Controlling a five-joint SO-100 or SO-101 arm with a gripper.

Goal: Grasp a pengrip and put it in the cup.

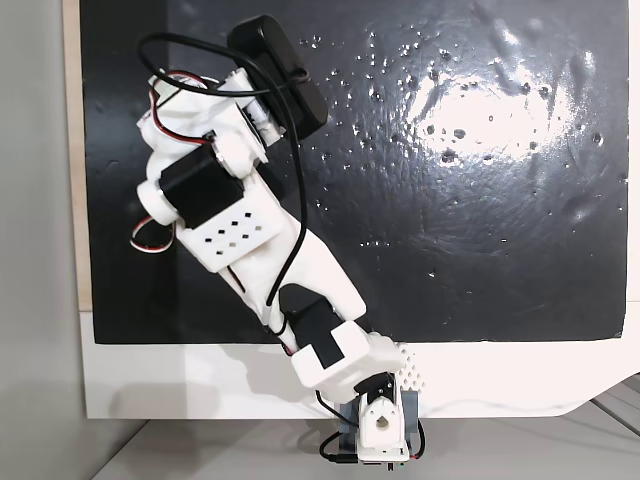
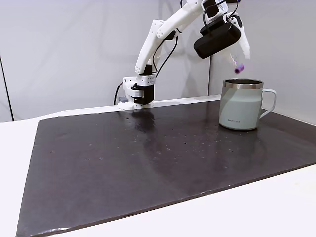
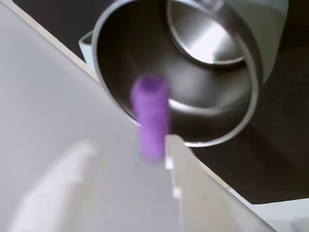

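Note:
The cup [image 2: 240, 105] is a silvery-grey mug with a shiny rim; it stands on the right side of the black mat, its handle pointing right. Just above its rim hangs my gripper [image 2: 237, 64], opening to let go of the tiny purple pengrip [image 2: 239, 69], which sticks out below the white fingertip. In the wrist view the blurred purple pengrip [image 3: 152, 121] juts out from between my fingers [image 3: 181, 169] over the near rim of the cup's shiny open inside [image 3: 207, 72]. In the fixed view from above, my arm [image 1: 250, 230] and its black wrist camera [image 1: 280, 75] cover the cup.
A glossy black mat [image 2: 148, 158] with glare specks covers the white table [image 2: 276, 207]. The arm's base [image 2: 138, 94] is clamped at the far edge in the side view. A plain wall stands behind it.

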